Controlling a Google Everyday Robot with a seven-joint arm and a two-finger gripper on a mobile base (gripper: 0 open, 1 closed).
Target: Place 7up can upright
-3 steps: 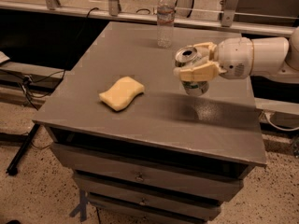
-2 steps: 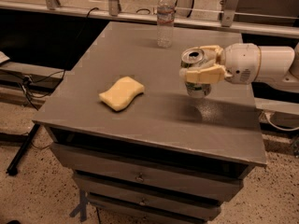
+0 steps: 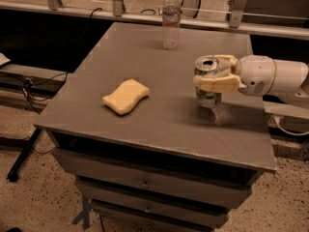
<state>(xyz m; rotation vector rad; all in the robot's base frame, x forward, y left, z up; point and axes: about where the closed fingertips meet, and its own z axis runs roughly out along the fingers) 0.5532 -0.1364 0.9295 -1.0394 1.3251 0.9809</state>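
Grey table (image 3: 145, 129), arm (image 3: 275, 76) horiz. from right, gripper (image 3: 205, 74) fingers (image 3: 218, 84) opening round upright 7up can (image 3: 208, 98)

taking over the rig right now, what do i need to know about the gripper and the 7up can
Gripper: over the right side of the table, opening round the 7up can near the top.
7up can: upright, opened end up, at or just above the tabletop; contact cannot be told.
Done: can picked up and turned upright.
Left: confirm it rests on the table, finish releasing, back away without tipping it.
Nearby: sponge mid-left, water bottle at the far edge, both apart from the can.
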